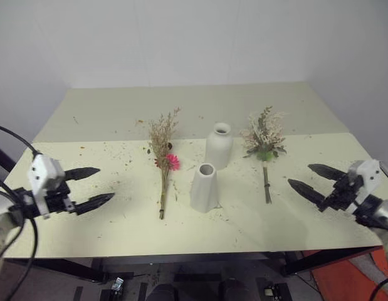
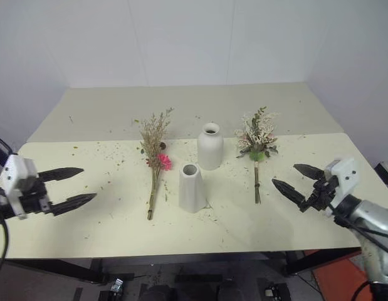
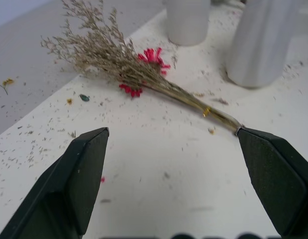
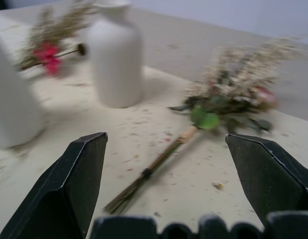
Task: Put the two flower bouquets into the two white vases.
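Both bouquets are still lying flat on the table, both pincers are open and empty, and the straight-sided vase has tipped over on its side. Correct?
Not quite. The straight-sided vase stands upright, its open mouth facing up, in front of the rounded vase; the left eye view shows it. The rest holds: the dried-grass bouquet and the rose bouquet lie flat, and the left pincer and right pincer are open and empty.

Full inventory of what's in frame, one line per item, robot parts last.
dried-grass bouquet: 1, tan with a magenta daisy, lying flat left of the vases.
rose bouquet: 1, cream, pink and green, lying flat right of the vases.
bottle-shaped vase: 1, white, upright at table centre, farther back.
tapered vase: 1, white, upright, just in front of the bottle-shaped one.
plant debris: scattered specks, on the tabletop.
table: 1, pale yellow-green.
left gripper: black, open, over the table's left edge.
right gripper: black, open, over the right edge.
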Tool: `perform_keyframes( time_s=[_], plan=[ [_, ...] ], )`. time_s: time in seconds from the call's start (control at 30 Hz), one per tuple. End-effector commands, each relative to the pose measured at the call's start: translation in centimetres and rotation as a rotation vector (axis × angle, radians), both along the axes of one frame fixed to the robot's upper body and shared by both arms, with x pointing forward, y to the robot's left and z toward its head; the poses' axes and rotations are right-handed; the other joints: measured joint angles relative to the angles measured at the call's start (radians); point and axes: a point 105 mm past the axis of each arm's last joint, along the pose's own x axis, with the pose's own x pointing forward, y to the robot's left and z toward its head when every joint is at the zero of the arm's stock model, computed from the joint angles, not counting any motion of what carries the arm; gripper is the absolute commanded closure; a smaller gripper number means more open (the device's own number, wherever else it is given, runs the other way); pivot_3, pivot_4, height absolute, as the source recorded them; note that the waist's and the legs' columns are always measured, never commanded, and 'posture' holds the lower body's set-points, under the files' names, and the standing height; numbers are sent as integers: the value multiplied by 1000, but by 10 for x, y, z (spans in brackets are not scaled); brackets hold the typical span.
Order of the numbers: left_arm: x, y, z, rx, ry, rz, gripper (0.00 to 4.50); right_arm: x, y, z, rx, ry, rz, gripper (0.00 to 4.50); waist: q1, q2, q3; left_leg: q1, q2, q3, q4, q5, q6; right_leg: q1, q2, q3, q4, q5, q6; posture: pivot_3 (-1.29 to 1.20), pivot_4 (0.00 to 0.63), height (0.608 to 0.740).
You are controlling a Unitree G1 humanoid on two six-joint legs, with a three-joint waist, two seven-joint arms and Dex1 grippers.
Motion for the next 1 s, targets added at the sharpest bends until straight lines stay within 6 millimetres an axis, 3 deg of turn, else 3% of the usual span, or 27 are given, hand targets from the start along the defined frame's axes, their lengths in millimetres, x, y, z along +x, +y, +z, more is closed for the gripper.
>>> perform_keyframes(
  time_s=[0.03,0.23,0.5,0.67,1.0],
  plan=[
    [-4,1,18,15,-24,-82,22,-7,2,24,-42,-25,89,0,0,0,0,0,0,0,0,0,0,0,0,0,0,0,0,0,150,740],
    [-1,-4,46,0,-45,-164,22,-22,8,49,-116,-7,219,0,1,-2,2,-1,0,0,0,0,0,-1,0,-1,0,0,0,0,150,740],
    [7,-15,44,-18,-32,-209,22,-20,1,48,-145,-8,197,0,-5,-4,3,-1,1,1,0,0,0,-3,0,0,1,0,0,0,150,740],
    [30,-28,25,24,52,-89,22,-18,9,44,-130,-20,185,0,-2,-4,4,-2,0,1,0,0,0,-3,0,1,2,0,0,0,150,740],
    [82,-96,-3,-4,308,110,22,-13,32,68,-140,-79,259,0,4,-8,6,-4,-1,0,2,0,0,-5,0,0,3,0,1,0,150,740]
  ],
)
